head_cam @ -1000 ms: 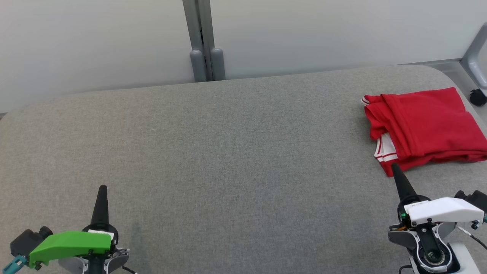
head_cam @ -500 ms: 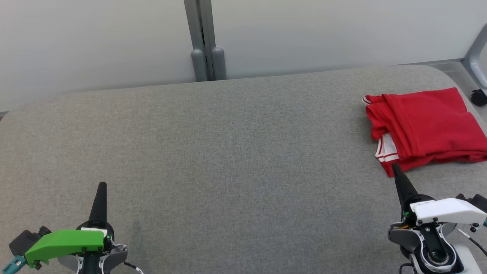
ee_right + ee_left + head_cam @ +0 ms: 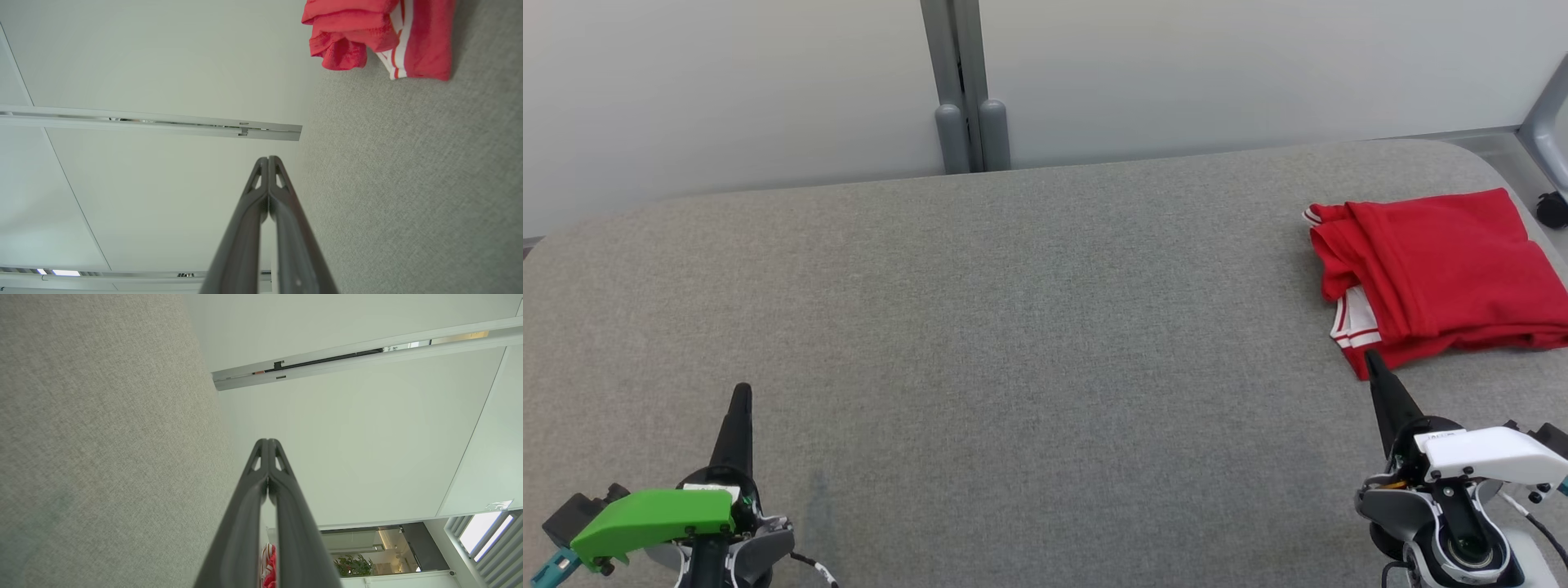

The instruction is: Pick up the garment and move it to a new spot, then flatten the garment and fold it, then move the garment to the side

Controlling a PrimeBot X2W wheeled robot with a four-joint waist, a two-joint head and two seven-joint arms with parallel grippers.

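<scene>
Both pincers are fully closed and empty. The right pincer (image 3: 1370, 356) points up the head view with its tip just short of the near corner of the garment (image 3: 1437, 269), not touching it. The left pincer (image 3: 741, 390) points the same way at the lower left, well apart from the cloth.

Over the last second little has changed. Both wrists have turned slightly in place, and the small sideways shift of the whole view is the camera's own. The red garment with white-striped trim lies as it did, folded in a compact stack at the right end of the grey bench (image 3: 1013, 327).

I judge the fold and the move aside done. Both arms sit low and parallel, as at rest.
</scene>
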